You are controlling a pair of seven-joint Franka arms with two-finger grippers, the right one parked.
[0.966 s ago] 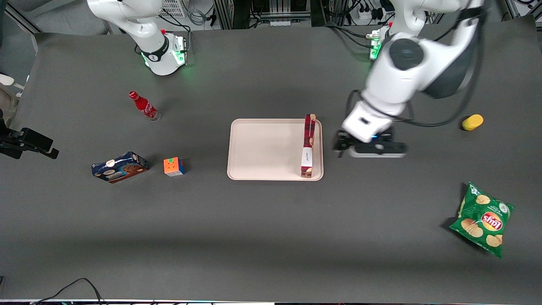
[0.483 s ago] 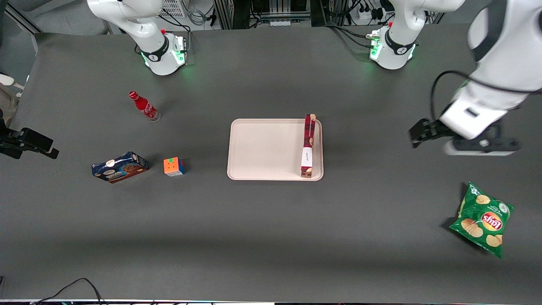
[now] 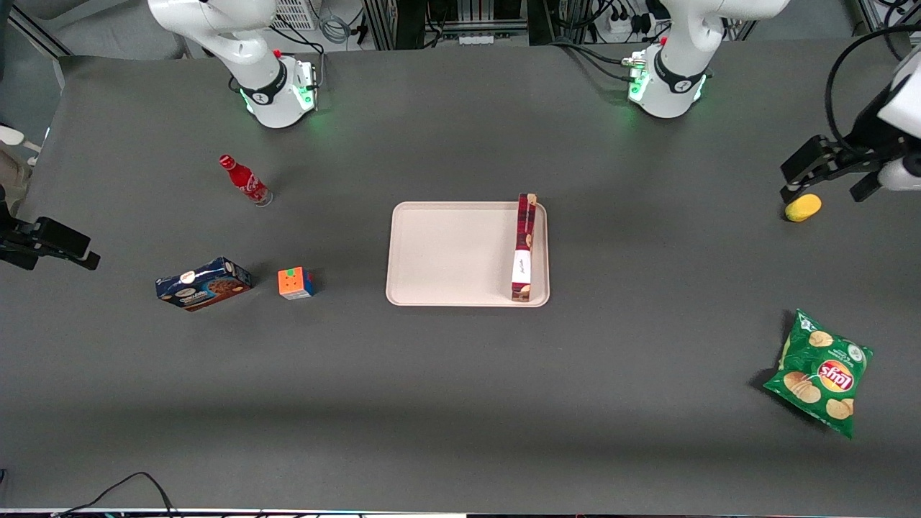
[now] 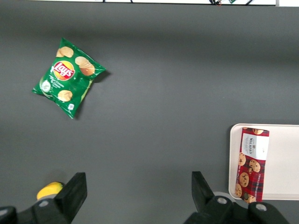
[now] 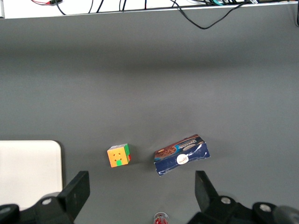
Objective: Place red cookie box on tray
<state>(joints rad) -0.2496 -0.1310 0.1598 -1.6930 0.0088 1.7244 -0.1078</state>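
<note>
The dark grey surface (image 3: 460, 374) carries everything. At its middle lies the pale pinkish-beige tray (image 3: 446, 252), flat with a low rim. The red cookie box (image 3: 524, 248) rests inside the tray, standing on a long narrow side along the rim at the working arm's end, one short end near the tray's corner closest to the front camera; the left wrist view shows its plaid face with cookie pictures and white label (image 4: 252, 163).

Well apart from the tray, toward the working arm's end, the green chip bag (image 3: 820, 373) lies flat, nearer the front camera than the gripper (image 3: 827, 173). The gripper hangs above the surface at that same end, its fingers (image 4: 74, 191) spread wide apart and holding nothing, with the small yellow lemon (image 3: 803, 208) on the surface well below it.

Toward the parked arm's end sit the dark-blue cookie box (image 3: 203, 283), the red soda bottle (image 3: 245, 180), and the colour cube (image 3: 296, 283) just beside the blue box.
</note>
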